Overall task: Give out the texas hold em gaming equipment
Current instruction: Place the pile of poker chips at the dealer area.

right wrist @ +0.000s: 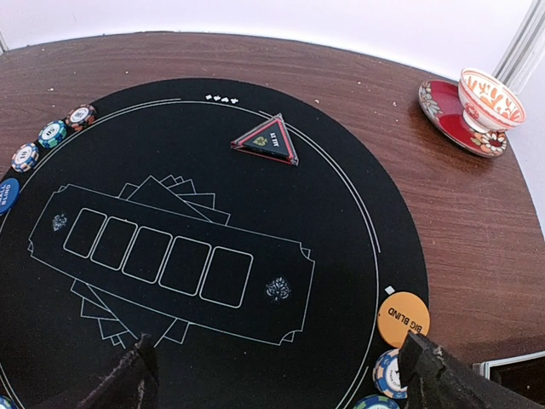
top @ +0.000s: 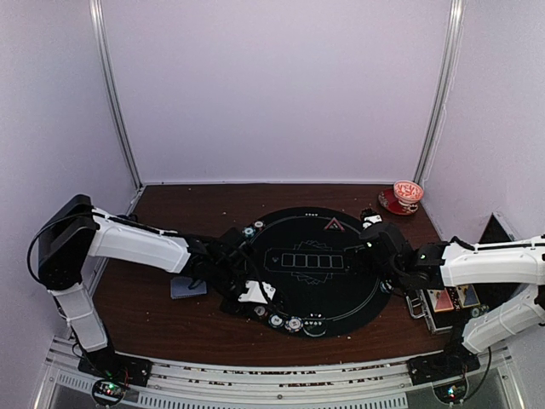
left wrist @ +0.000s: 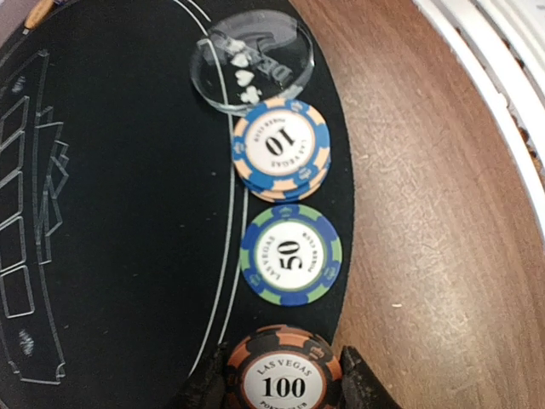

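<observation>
Left gripper (left wrist: 285, 388) holds tight an orange-and-black round poker chip (left wrist: 283, 368), probably placing it just left of the blue-and-green chip (left wrist: 291, 254); next, let go. Right gripper (right wrist: 281, 383) is wide apart.

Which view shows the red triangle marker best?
The right wrist view: the triangle marker lies flat on the black mat, close enough to show its red border and dark centre. The top external view shows it only as a tiny red outline near the mat's far edge. The left wrist view misses it.

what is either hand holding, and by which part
The left hand grips the 100 chip by opposite sides of its rim. The right hand is open and empty.
</observation>
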`<state>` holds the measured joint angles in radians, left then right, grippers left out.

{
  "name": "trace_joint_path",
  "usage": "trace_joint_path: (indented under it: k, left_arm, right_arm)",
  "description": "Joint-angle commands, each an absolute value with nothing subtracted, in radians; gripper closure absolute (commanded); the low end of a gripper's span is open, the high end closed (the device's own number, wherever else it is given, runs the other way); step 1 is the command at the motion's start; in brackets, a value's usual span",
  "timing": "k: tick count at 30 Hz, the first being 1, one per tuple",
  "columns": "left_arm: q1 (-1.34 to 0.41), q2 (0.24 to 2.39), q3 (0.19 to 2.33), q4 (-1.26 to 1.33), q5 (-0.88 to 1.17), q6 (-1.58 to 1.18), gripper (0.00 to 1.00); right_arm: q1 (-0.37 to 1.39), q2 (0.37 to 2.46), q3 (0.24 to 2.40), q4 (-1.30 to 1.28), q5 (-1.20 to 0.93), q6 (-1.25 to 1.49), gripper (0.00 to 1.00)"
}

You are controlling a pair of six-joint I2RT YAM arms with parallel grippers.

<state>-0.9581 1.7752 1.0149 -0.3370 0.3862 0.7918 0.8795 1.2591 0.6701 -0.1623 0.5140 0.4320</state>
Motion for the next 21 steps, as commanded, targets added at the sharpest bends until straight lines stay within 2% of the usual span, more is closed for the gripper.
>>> trace_joint_path:
  k: [1, 21]
  left_arm:
    - [-0.965, 1.819, 1.060, -0.316, 0.371, 0.816, 0.65]
    - [-0.978, 1.866, 1.080, -0.317, 0.352, 0.804, 0.62]
  right_arm:
    - [0.886, 1.250, 0.687, -0.167, 0.537, 0.426, 0.00]
    - [0.887, 1.244, 0.686, -0.168, 0.536, 0.426, 0.00]
